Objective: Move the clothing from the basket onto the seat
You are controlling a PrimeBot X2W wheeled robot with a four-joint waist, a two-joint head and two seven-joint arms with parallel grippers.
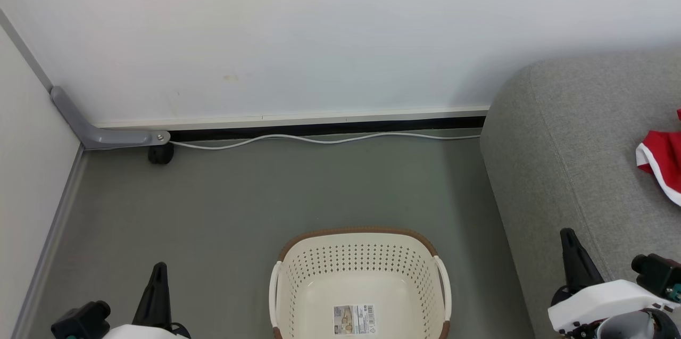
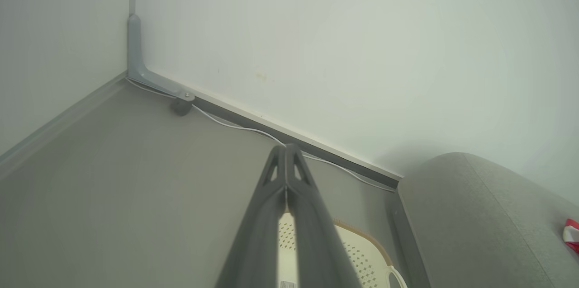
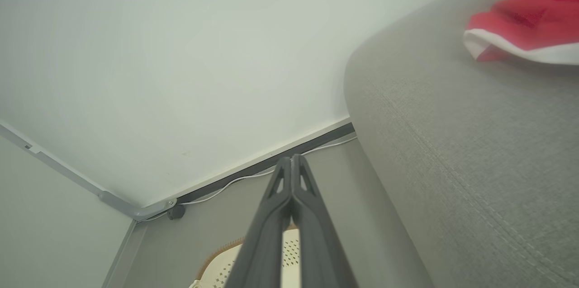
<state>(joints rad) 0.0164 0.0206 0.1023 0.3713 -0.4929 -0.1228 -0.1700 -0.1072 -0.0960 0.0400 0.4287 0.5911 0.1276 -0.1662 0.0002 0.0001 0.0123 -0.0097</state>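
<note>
The head camera looks forward and steeply down from above the floor (image 1: 239,195), facing the wall (image 1: 319,35). The basket (image 1: 362,275) sits close at bottom centre and the sofa (image 1: 558,142) runs along the right edge. The left end effector (image 1: 158,271) and right end effector (image 1: 568,237) frame its lower corners. The left wrist camera sits lower, looking along its own fingers (image 2: 264,224) toward the room corner (image 2: 131,44), the floor line sloping down to the right. The right wrist camera is very near the sofa, its floor line sloping the opposite way. All three views share the wall, the white cable (image 1: 319,139), the basket's far rim, the sofa's rounded end and the red clothing (image 1: 662,160).
</note>
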